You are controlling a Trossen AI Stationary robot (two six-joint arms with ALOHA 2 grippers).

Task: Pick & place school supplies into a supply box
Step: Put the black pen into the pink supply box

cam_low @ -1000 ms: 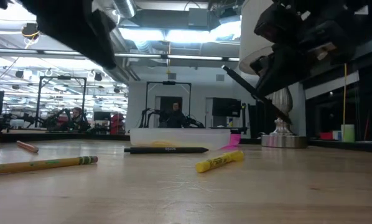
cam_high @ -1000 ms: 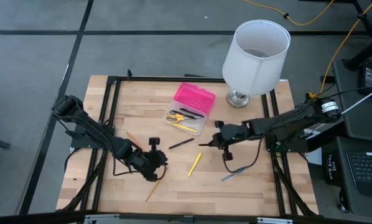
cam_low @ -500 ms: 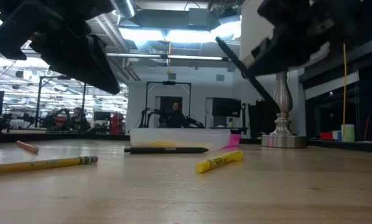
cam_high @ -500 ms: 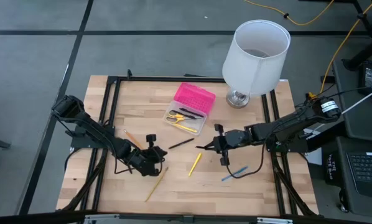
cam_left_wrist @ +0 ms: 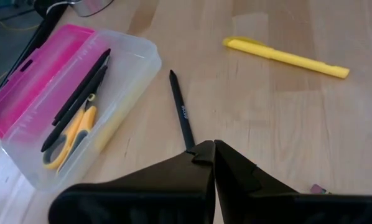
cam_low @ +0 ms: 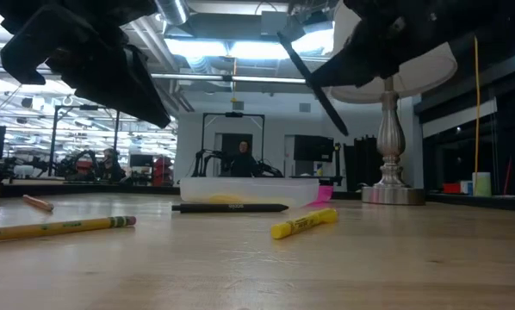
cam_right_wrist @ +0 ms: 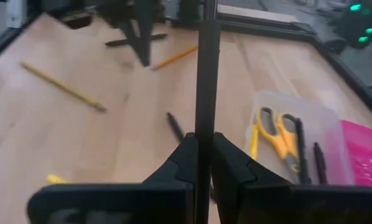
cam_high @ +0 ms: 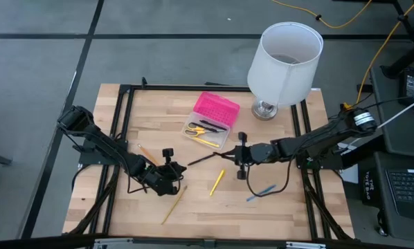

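On our left, the left gripper (cam_high: 167, 173) hangs with its fingers pressed together and empty. A yellow pencil (cam_high: 174, 204) lies just below it on the table (cam_high: 290, 207), an orange-tan pencil (cam_high: 147, 155) lies beside the arm behind it, and a black pen (cam_left_wrist: 181, 111) lies just ahead of its fingertips, pointing toward the supply box (cam_high: 210, 119).

Further right, a yellow highlighter (cam_high: 217, 182) lies between the two pincers. The right gripper (cam_high: 239, 160) is clamped on a thin black pen (cam_right_wrist: 204, 81), lifted clear of the table, with the box just ahead and to one side. The box already holds the scissors (cam_right_wrist: 279, 134) and some pens. A blue pen (cam_high: 260, 192) lies behind the right pincer.

We judge this the carrying step. Next we need the pen brought over the clear half, lined up lengthwise, then released.
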